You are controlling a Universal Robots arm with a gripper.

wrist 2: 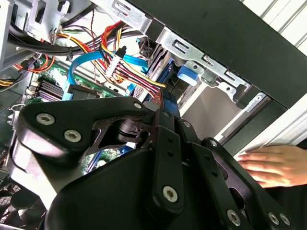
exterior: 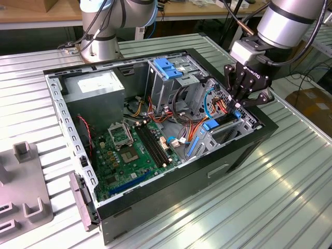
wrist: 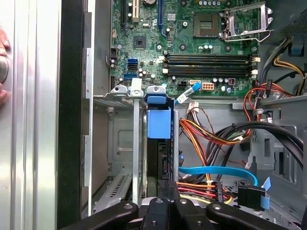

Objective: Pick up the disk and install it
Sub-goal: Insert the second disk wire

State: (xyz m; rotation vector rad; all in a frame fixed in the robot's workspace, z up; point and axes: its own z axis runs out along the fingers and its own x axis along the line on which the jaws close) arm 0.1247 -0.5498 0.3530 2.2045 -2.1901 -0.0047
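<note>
**Disk stands in the drive bay under the gripper**

In the exterior view the gripper (exterior: 237, 104) sits in the right half of the frame, lowered into the open computer case (exterior: 155, 192) at its right-hand end, among red, orange and blue cables (exterior: 207, 104). The disk (exterior: 220, 122) stands on edge in the bay just below the fingertips, its blue carrier rail showing beside the metal bay wall.

In the first wrist view the disk (wrist: 159, 139) runs up the centre of the frame from the gripper (wrist: 163, 203) at the bottom edge, its blue rail tab uppermost, with the motherboard (wrist: 192, 38) beyond. The jaws are drawn together at the disk's near edge; whether they actually clamp it cannot be told.

A person's hand (wrist 2: 276, 165) rests on the table beyond the case at the right edge of the second wrist view.
</note>
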